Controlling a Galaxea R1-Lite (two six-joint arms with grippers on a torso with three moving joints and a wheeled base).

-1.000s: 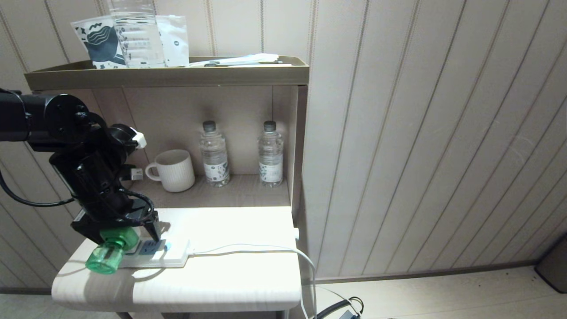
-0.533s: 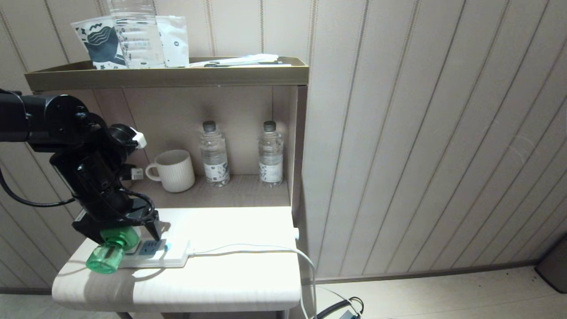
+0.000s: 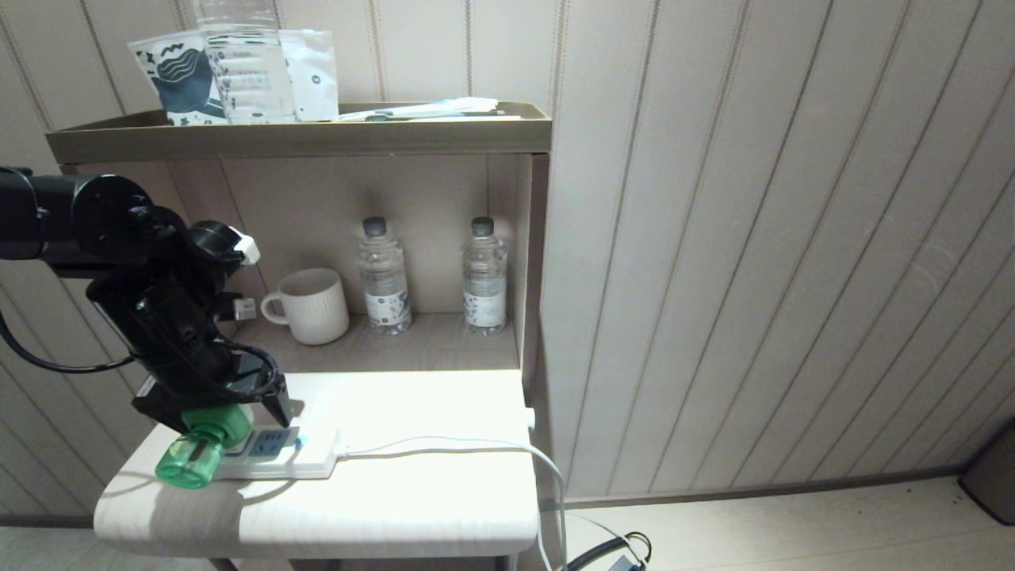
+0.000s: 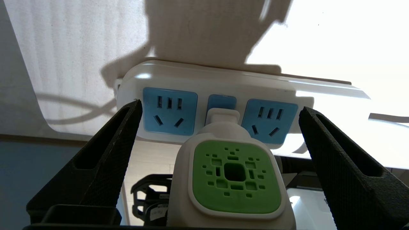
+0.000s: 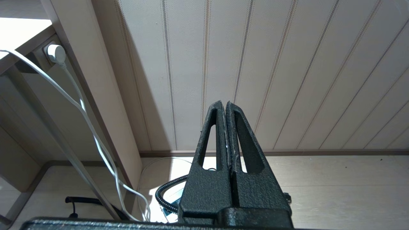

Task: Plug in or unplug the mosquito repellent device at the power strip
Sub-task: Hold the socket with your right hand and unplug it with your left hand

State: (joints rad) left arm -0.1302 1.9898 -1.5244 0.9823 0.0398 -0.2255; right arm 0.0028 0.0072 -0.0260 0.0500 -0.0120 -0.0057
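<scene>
One mosquito repellent device (image 4: 235,179): white heater head with a bright green perforated face and a translucent green bottle, plugged into the middle socket of the power strip (image 4: 223,86) on the counter (image 3: 381,492). Left hand (image 4: 220,127) spread wide, its fingers flanking the device without contact; right hand (image 5: 226,107) closed, empty. No legible writing on either item

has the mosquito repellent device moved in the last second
No. The mosquito repellent device sits at the same end of the power strip, between the open left end effector's fingers.
</scene>
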